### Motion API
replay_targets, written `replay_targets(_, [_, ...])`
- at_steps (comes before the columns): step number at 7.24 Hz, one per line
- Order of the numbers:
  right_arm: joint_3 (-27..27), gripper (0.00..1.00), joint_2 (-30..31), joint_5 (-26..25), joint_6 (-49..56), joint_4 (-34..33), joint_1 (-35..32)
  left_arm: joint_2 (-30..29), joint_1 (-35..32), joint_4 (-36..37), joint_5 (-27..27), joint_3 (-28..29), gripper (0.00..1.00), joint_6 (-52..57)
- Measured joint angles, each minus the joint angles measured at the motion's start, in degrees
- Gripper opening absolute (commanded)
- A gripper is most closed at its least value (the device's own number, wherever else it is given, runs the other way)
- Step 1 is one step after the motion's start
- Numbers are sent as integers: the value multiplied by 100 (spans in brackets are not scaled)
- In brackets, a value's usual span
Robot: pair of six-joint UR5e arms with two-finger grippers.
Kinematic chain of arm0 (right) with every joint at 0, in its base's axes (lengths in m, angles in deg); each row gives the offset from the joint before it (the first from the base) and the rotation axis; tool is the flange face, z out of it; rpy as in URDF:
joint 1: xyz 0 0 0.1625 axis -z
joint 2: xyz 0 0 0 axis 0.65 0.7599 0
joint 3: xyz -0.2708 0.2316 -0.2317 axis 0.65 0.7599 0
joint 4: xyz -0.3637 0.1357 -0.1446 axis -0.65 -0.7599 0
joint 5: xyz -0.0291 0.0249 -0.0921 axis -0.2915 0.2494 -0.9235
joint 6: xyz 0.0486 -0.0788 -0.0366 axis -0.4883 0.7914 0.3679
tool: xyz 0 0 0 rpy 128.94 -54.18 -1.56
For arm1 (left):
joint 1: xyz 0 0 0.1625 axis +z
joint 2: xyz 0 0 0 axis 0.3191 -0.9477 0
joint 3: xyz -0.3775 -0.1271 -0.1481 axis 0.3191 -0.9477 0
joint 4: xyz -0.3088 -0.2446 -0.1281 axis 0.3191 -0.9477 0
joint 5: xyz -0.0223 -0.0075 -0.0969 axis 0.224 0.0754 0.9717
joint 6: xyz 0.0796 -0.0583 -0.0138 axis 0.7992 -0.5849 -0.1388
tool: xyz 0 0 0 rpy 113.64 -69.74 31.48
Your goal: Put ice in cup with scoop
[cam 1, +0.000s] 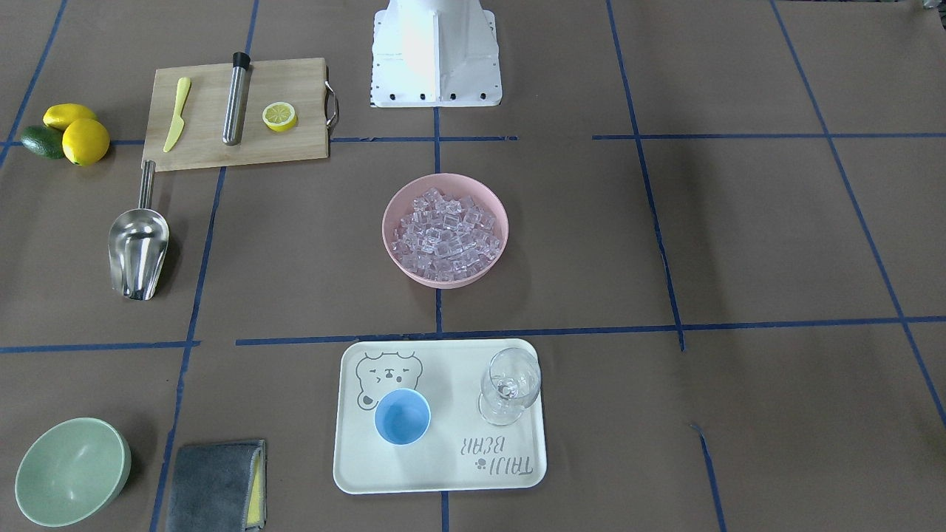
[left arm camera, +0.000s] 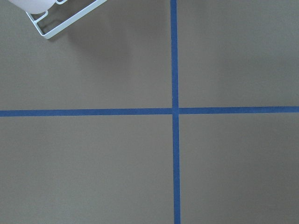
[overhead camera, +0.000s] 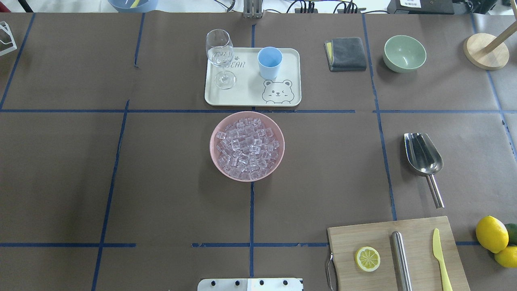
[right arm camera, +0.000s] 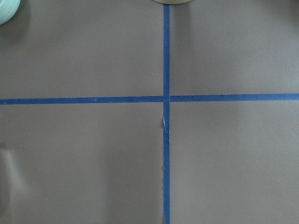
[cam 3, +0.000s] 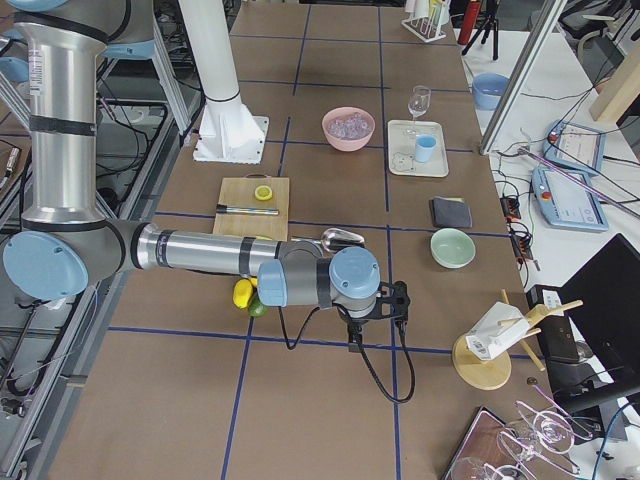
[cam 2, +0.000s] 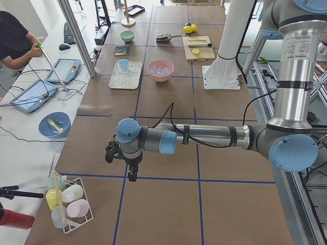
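Note:
The ice [overhead camera: 247, 148] fills a pink bowl [overhead camera: 211, 141] at the table's middle. The light-blue cup [overhead camera: 270, 62] stands upright and empty on a cream bear tray [overhead camera: 246, 91], next to a clear wine glass [overhead camera: 221, 56]. The steel scoop [overhead camera: 423, 153] lies on the table at the overhead view's right, handle toward the cutting board. My left gripper [cam 2: 132, 176] shows only in the exterior left view, over bare table far from the bowl. My right gripper [cam 3: 352, 338] shows only in the exterior right view, near the lemons. Both are wide open.
A wooden cutting board [overhead camera: 355, 234] holds a lemon half [overhead camera: 367, 258], a steel cylinder [overhead camera: 401, 258] and a yellow knife [overhead camera: 440, 258]. Lemons [overhead camera: 491, 233], a green bowl [overhead camera: 404, 52], a grey cloth [overhead camera: 346, 53] and a wooden stand [overhead camera: 486, 50] lie at the right. A wire cup rack [cam 2: 71, 204] stands near my left gripper.

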Motion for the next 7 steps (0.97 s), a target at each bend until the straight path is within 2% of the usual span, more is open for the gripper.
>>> replay_targets(4, [-15,100,-55,22,-25,-5,1,-13,0,-85,150,-64,100,31])
replay_targets(7, [-46,100,-184,30,-401,153,113,-95,71,-909,414,-102,100,-6])
